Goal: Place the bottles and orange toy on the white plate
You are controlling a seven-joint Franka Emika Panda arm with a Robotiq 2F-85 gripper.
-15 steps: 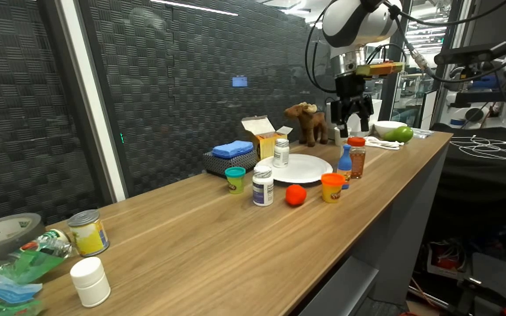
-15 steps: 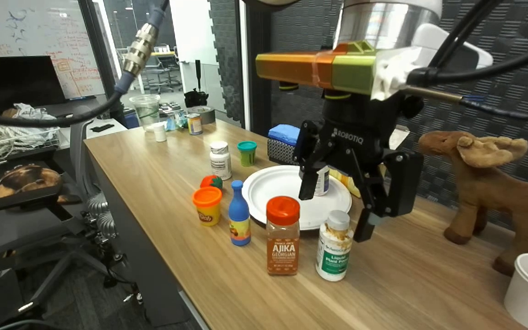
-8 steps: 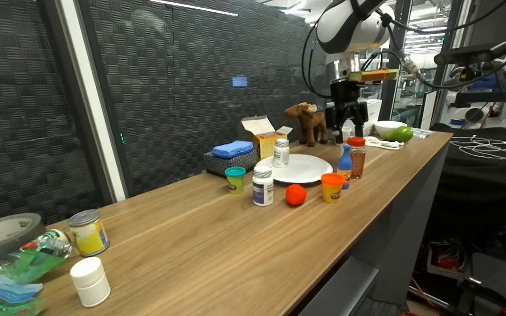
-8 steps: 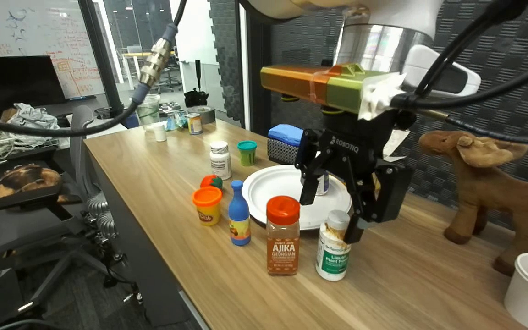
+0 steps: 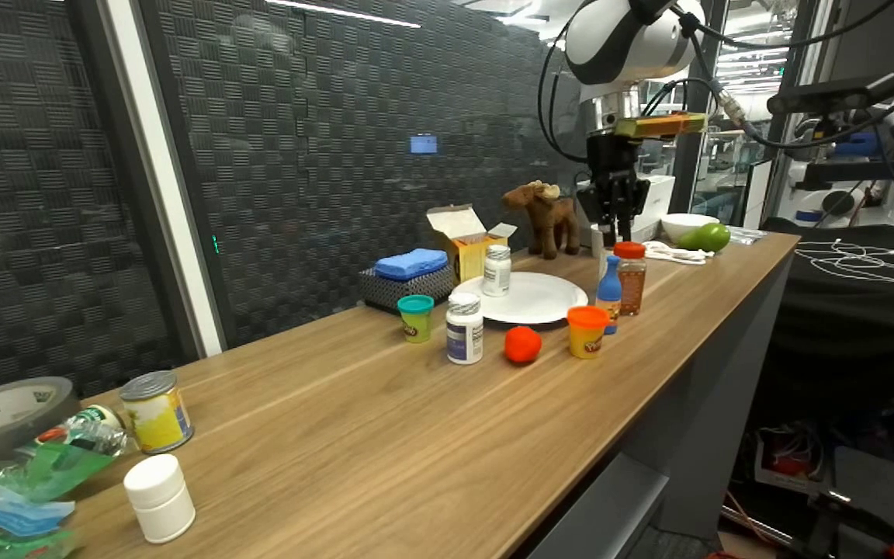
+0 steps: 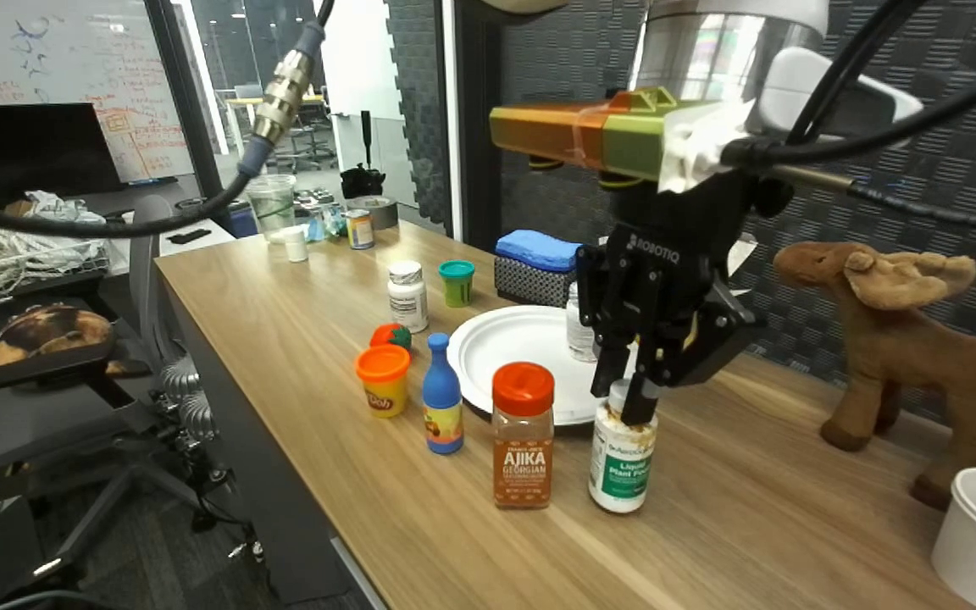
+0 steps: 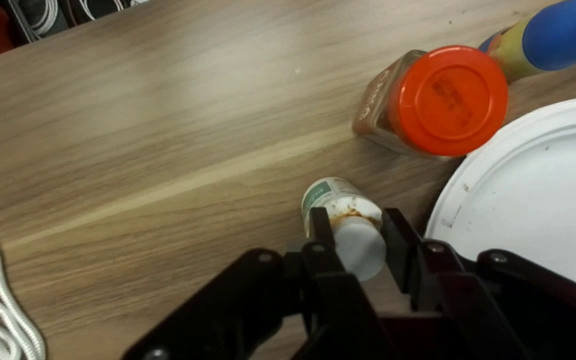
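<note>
1. Since half a second ago, we see that the fingers of the gripper [image 6: 623, 396] have drawn together, and the plant-food bottle [image 6: 623, 466] has shifted slightly.
2. Close to us in an exterior view, the gripper pinches that upright bottle at its grey cap, one finger on each side; whether its base touches the table [image 6: 751, 508] we cannot tell.
3. Just beside it, we find the red-lidded spice jar [image 6: 523, 457], standing upright.
4. A little farther, we see the blue bottle [image 6: 442, 394] upright, next to the white plate [image 6: 505, 347].
5. On that plate stands a white bottle [image 6: 577, 326], which we see partly hidden by the gripper.
6. Past the blue bottle comes the orange-lidded tub [image 6: 383, 385]; just behind it we spot the orange toy [image 6: 387, 335], resting on the table outside the plate.
7. Farther still, we see a second white bottle [image 6: 407, 298] upright on the table, the green tub [image 6: 457, 284] near it.
</note>
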